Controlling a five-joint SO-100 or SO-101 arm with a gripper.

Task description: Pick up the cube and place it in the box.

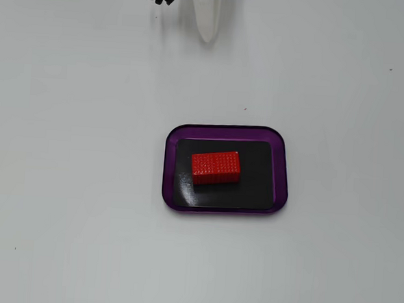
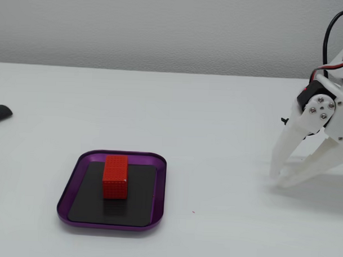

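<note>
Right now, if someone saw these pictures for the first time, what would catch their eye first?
The bright red cube stands out most, lying on the glossy black bottom of the purple-rimmed tray in the middle of the plain white table. Next is the white gripper at the right edge of a fixed view, fingertips pointing down near the table, well away from the tray and holding nothing.

cube (image 1: pixel 215 167): red, ridged, lying flat in box | box (image 1: pixel 281 171): purple rim, black bottom

- The cube (image 2: pixel 115 176) is lying in the box (image 2: pixel 66 199), slightly left of its middle in a fixed view (image 1: pixel 215 167).
- The fingers (image 2: pixel 278 166) are resting on the desk (image 2: pixel 217 119), far right of the box.
</note>
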